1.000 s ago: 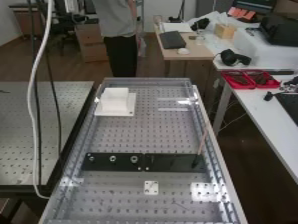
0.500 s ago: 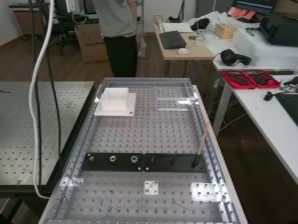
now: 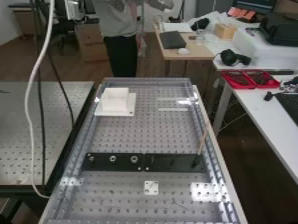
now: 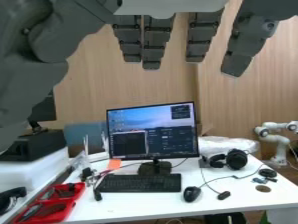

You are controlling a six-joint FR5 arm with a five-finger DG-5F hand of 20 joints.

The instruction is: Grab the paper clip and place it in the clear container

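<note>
Paper clip point(image 3: 179, 204), as far as we can make out in the high view, lies on the perforated tabletop point(image 3: 116, 200), near a small white plate point(image 3: 151, 184); in the wrist view we see the hand point(image 4: 157, 42) open, its fingers straight, a monitor point(image 4: 149, 132) and keyboard point(image 4: 140, 183) beyond it

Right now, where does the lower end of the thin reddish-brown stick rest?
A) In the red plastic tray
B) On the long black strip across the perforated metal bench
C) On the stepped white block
B: in the high view, the leaning stick meets the black strip near one end.
</note>
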